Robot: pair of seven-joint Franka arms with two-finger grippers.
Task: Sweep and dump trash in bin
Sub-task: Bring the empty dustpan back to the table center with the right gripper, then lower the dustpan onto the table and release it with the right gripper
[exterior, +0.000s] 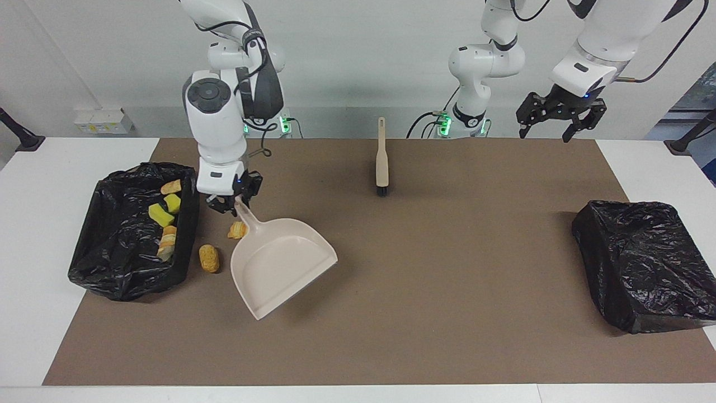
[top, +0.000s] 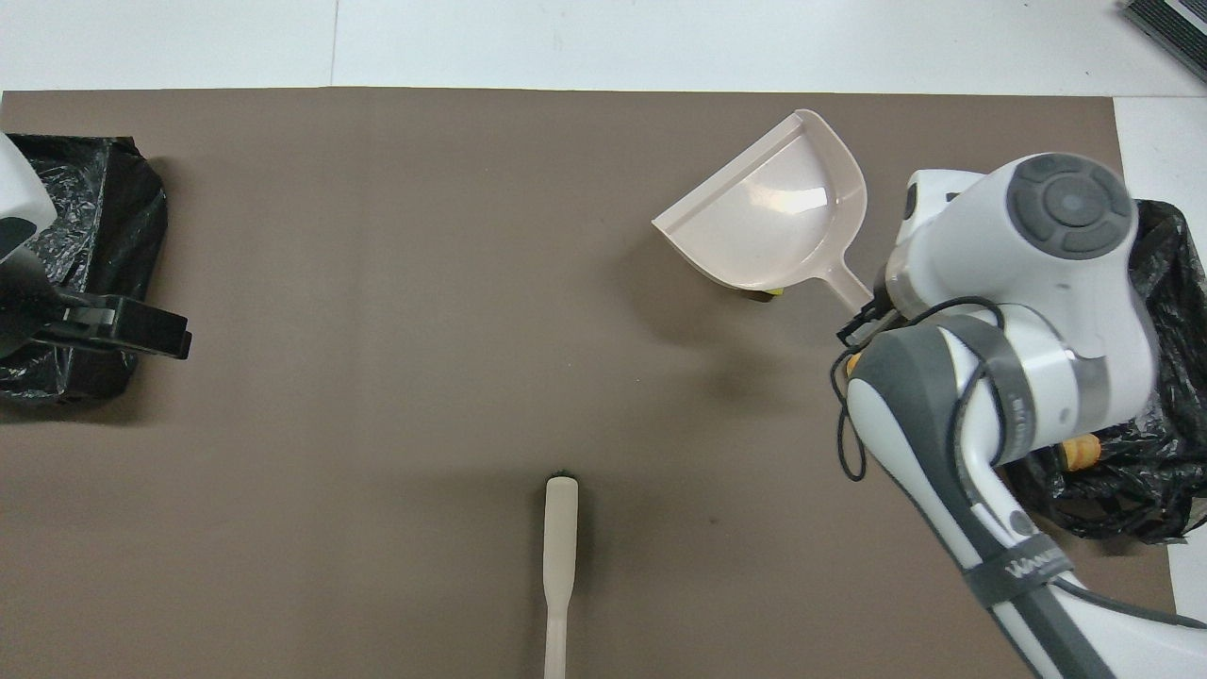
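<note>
**Inspector:** Four scraps are counted inside the lined bin at the right arm's end: two sponge chunks and two bread pieces. Two more are noted loose on the mat: a bread roll just beside the bin wall, and a bread scrap beside the dustpan handle.

**Clerk:** How is the dustpan held?

**Inspector:** The right gripper is clenched on the handle. The dustpan is empty and is judged to be clear of the mat. A yellow sliver is seen under its heel from overhead, so a further scrap is suspected there.

**Clerk:** What is advised?

**Inspector:** The pan's lip should be laid flat, with its mouth turned toward the loose scraps. The brush lies untouched at mid-table, nearer the robots. The left gripper is released and waits over the mat's edge at its own end.

**Clerk:** Is there room to move?

**Inspector:** Open mat is recorded from the pan to the second bin. The gap between bin wall and pan is tight, so snagging the bag is to be guarded against.
</note>
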